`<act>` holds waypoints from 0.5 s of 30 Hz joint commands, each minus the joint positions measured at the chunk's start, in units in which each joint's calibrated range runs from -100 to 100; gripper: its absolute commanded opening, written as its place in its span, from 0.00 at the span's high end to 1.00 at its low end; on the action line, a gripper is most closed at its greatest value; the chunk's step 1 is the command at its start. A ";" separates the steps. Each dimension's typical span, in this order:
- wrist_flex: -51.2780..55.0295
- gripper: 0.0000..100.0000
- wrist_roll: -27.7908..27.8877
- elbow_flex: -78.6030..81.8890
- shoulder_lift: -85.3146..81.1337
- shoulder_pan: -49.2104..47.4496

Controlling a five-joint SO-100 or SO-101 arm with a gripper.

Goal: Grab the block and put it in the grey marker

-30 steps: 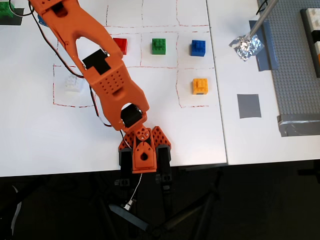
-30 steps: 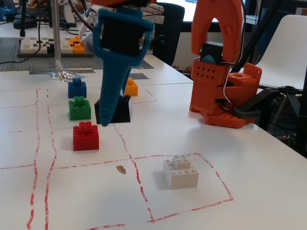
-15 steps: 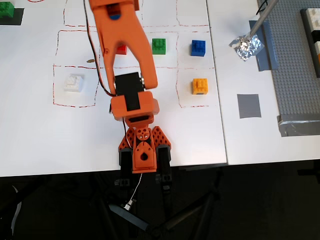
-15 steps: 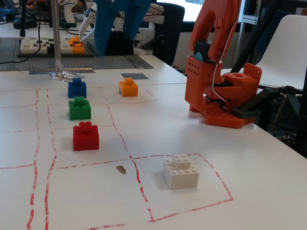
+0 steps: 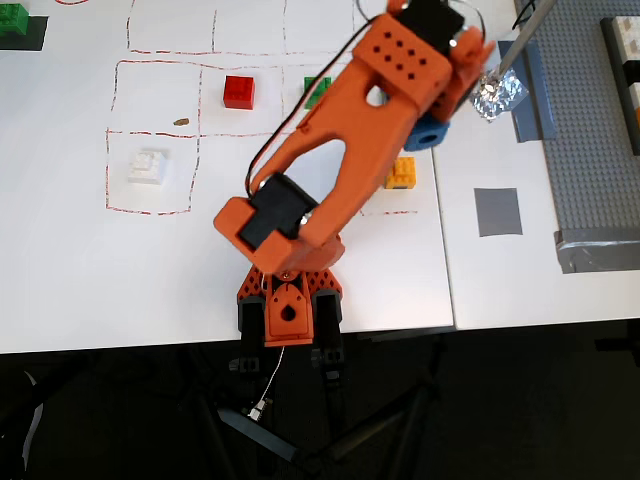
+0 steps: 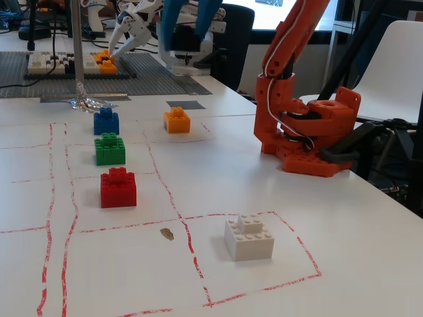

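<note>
In the fixed view my gripper [image 6: 188, 36] hangs high above the table, its blue fingers [image 6: 173, 16] shut on the black block [image 6: 188, 42]. The overhead view shows the arm stretched to the upper right. Only a blue piece of the gripper [image 5: 430, 128] sticks out below the wrist there, and the block is hidden under it. The grey marker [image 5: 497, 211] is a flat square patch lying bare, down and to the right of the gripper. In the fixed view the grey marker [image 6: 185, 104] lies behind the orange block, well below the gripper.
Red [image 6: 118, 188], green [image 6: 110, 149], blue [image 6: 106, 121], orange [image 6: 176, 121] and white [image 6: 249, 237] blocks sit in red-lined squares. Crumpled foil [image 5: 493, 95] on a rod and a studded grey baseplate [image 5: 600, 130] lie beyond the marker. The arm's base [image 5: 288, 300] stands at the table's front edge.
The gripper lifted the black block off the table from beside the red and green blocks. The arm then swung right across the overhead view toward the blue and orange blocks.
</note>
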 commanded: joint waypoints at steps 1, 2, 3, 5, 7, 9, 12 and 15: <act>-3.05 1.00 2.15 -5.93 2.53 7.00; -3.94 1.00 2.69 -6.75 4.25 9.03; -4.92 1.00 3.27 -7.74 6.06 10.97; -7.37 1.00 3.96 -10.28 10.20 14.33; -10.23 1.00 4.54 -13.00 14.25 17.06; -12.84 1.00 5.03 -15.72 18.21 19.27; -15.78 1.00 6.20 -19.44 23.56 22.09; -19.86 1.00 6.98 -21.80 28.12 24.91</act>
